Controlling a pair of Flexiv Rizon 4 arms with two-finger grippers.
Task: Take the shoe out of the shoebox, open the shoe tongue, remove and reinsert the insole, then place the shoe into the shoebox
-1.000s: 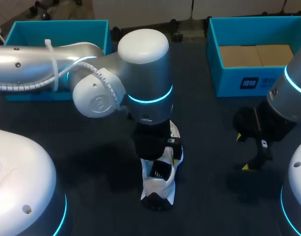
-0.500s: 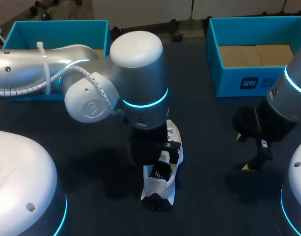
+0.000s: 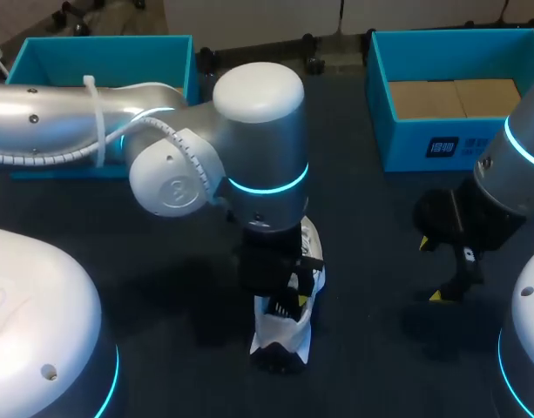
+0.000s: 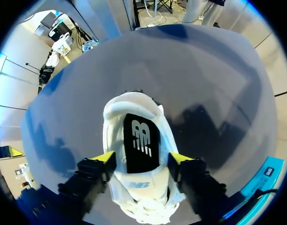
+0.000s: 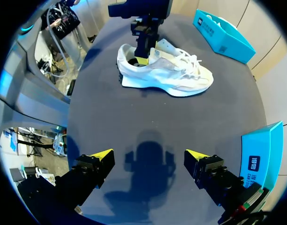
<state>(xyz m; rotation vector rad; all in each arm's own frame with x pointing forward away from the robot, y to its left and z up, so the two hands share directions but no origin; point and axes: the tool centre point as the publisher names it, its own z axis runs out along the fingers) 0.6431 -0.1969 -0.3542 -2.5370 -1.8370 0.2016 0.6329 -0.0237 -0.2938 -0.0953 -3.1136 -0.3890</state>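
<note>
Shoe (image 4: 131, 101): mostly white. Insole (image 4: 141, 143): black with a white logo. Counter (image 3: 371, 348): dark grey, plain. Both boxes (image 3: 406, 139) (image 3: 101, 52): teal-blue walls; the right one is brown inside. Left pincer (image 4: 142, 158) and right pincer (image 5: 148, 153): black, yellow tips.

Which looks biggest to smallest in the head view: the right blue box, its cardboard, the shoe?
1. Right blue box.
2. Cardboard and shoe look about alike. My left arm hides part of the shoe, so I won't rank them.
</note>
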